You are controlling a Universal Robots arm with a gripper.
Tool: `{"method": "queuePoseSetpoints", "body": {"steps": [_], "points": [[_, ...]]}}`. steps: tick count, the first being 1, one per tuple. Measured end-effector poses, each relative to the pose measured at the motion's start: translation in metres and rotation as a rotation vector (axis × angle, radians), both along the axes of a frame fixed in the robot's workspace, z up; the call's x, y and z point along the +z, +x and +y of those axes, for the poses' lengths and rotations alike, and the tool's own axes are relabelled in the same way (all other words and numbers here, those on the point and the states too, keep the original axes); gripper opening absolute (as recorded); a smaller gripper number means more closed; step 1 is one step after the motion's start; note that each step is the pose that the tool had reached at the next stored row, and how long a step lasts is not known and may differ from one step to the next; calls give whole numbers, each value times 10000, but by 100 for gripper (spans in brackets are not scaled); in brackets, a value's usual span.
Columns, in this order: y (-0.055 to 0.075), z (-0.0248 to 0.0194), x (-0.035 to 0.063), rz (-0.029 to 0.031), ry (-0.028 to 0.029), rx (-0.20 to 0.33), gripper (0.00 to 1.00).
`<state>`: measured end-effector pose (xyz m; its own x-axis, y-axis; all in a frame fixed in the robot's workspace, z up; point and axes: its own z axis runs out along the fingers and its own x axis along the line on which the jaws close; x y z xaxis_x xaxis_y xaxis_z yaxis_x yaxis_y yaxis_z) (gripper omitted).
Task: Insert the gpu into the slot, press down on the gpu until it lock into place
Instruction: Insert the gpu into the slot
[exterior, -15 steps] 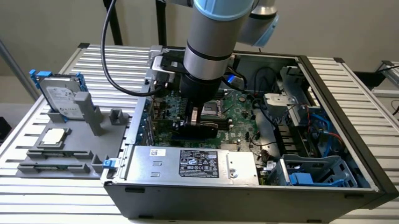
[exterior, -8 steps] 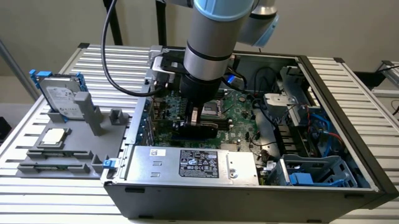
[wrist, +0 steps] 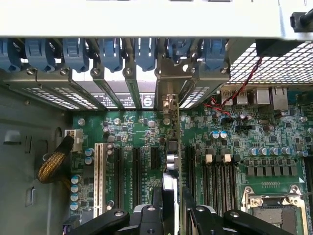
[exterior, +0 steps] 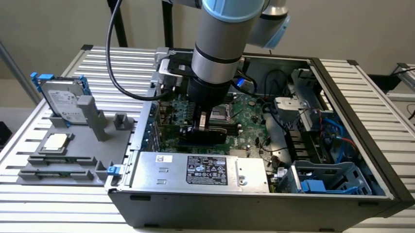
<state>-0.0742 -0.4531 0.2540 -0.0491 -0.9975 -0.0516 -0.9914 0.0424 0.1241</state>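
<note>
From my station I see the arm [exterior: 220, 43], a smooth silver-grey cylinder, reaching straight down into the open case [exterior: 259, 204], a dark metal box lying on its side on the ribbed white bench [exterior: 52, 208]. The black fingers [wrist: 146, 220] stand on either side of the gpu [wrist: 169, 156] and pinch its top edge between them.

The gpu is a thin, flat black card standing on edge over the middle of the green board [wrist: 274, 132]. Its long axis runs from the exterior view's left to its right. Its shiny metal bracket [wrist: 168, 95] points at the case's rear wall on the exterior view's left, in line with a row of rounded blue plastic latches [wrist: 110, 54]. From above the card is only a narrow strip, with a long white connector [wrist: 100, 178] and black ones on one side and the parallel black memory strips [wrist: 220, 181] on the other. I can't quite tell whether its lower edge has seated in the board or sits just above it.

Nearer the camera, a matt silver power supply [exterior: 201, 170] with a printed label fills the case's near side. Further left, a grey moulded tray [exterior: 84, 141] on the bench props up a hard drive [exterior: 61, 99].
</note>
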Motion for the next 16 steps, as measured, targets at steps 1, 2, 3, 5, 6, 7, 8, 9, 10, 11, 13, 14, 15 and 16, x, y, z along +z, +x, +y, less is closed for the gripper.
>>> {"method": "queuePoseSetpoints", "body": {"steps": [1,2,3,5,6,7,8,9,10,11,13,14,15,16], "points": [[0,1,-1,3,1,0,26],[0,1,-1,9,2,0,26],[-2,2,-1,13,3,2,26],[-8,3,-2,22,3,2,26],[-12,4,-2,25,3,2,26],[-18,4,-1,29,3,3,26],[-22,5,-2,33,4,2,26],[-26,5,-2,38,4,1,26],[-29,5,-2,41,4,0,26],[-30,5,-1,43,3,0,26],[-30,4,-4,45,0,1,26],[-30,4,-7,46,-1,1,26],[-31,5,-15,48,1,0,26],[-32,4,-22,48,1,-1,26]]}}
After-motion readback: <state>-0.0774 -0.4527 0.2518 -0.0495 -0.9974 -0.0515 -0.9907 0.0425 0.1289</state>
